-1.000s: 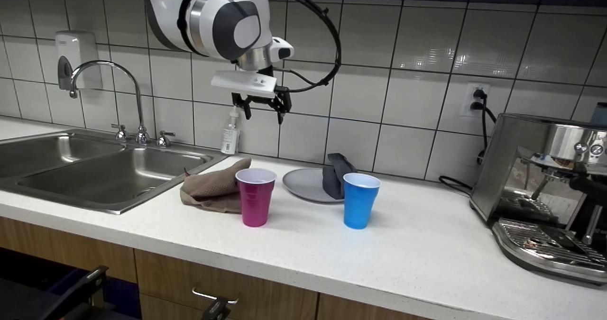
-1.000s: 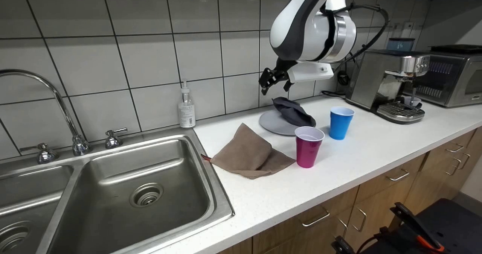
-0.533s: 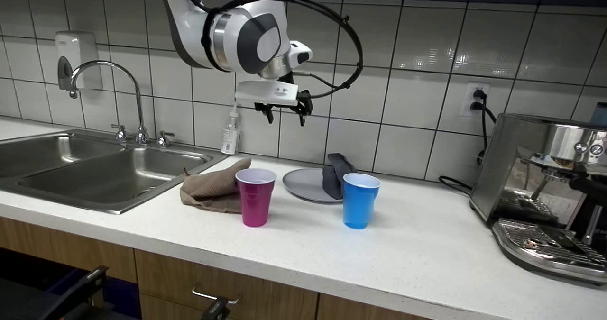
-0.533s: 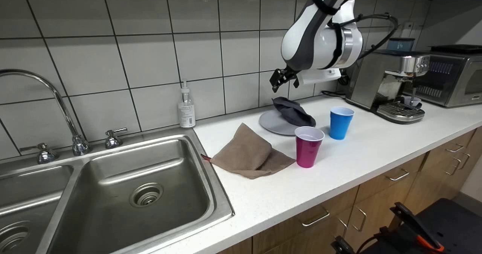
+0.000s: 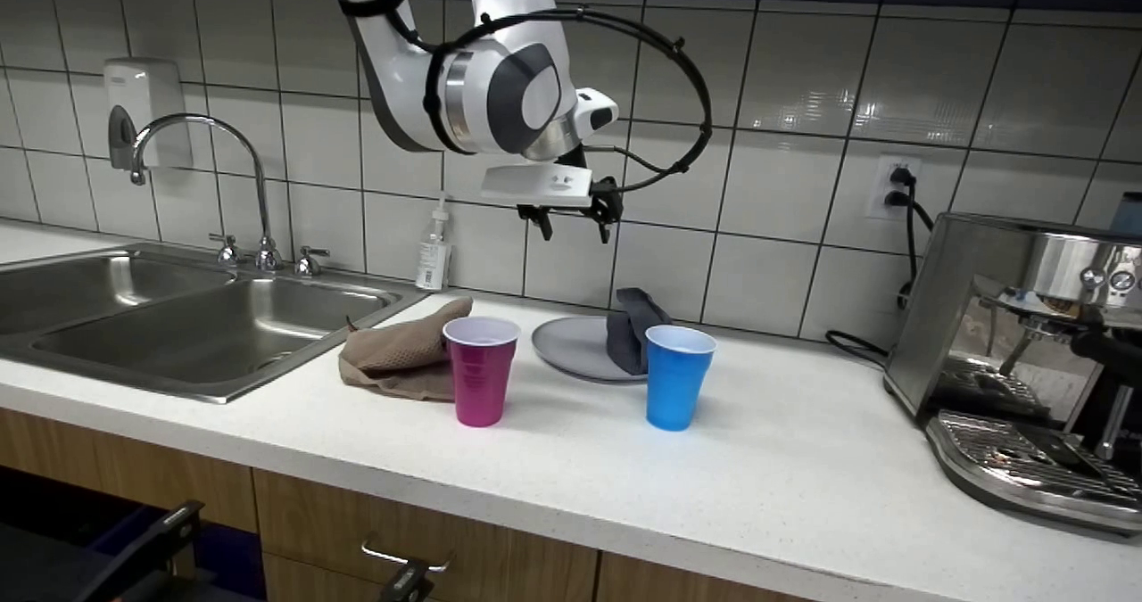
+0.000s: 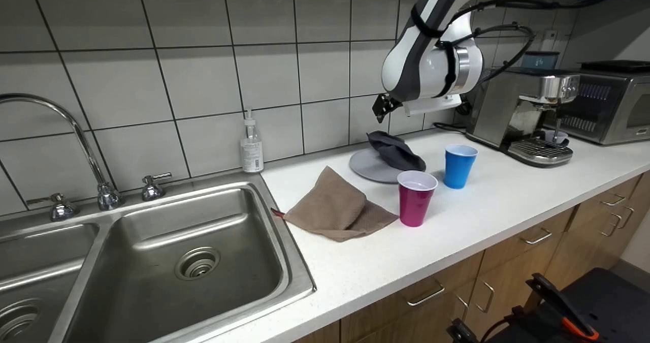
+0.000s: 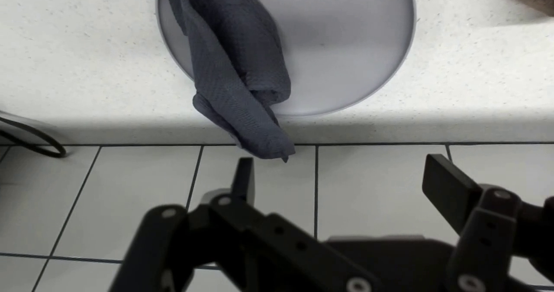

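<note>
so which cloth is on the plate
The dark grey cloth, bunched up on the grey plate; the brown cloth lies on the white counter instead, beside the sink.

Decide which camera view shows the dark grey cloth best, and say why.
The wrist view: the dark grey cloth appears largest there, folds clear, though the top edge crops it. Both exterior views show it smaller; in an exterior view, the blue cup partly hides it.
</note>
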Tool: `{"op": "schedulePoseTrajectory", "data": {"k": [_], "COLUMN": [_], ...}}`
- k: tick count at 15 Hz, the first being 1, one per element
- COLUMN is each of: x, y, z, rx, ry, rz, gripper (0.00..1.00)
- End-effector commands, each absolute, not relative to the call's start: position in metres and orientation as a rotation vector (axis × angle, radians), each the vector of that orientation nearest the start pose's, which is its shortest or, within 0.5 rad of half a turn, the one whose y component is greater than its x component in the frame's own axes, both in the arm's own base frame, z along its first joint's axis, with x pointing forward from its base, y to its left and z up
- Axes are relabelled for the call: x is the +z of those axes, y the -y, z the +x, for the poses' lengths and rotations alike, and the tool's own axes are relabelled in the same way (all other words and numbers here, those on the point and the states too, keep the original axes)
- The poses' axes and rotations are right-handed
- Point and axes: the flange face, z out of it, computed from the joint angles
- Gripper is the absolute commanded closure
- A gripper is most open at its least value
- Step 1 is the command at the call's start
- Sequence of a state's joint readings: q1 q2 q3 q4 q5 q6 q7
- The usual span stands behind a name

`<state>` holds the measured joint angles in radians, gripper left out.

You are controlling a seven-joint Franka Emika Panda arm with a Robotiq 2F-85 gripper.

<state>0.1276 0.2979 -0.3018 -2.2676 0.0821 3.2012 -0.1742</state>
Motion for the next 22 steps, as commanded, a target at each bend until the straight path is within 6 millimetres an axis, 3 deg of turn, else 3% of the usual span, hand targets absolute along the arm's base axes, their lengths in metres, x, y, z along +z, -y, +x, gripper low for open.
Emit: {"op": "schedulePoseTrajectory", "data": {"k": [1,9,22], "x": [0.307,0.300,0.281], "y": [0.104,0.107,0.143], "z": [0.600,0.626,0.653], "rx": [-1.021,-0.972,-0.786], "ry": [-0.135,-0.293,-0.589], "rz": [-3.176,-3.218,-3.244], "gripper": [0.00,0.00,0.00]}}
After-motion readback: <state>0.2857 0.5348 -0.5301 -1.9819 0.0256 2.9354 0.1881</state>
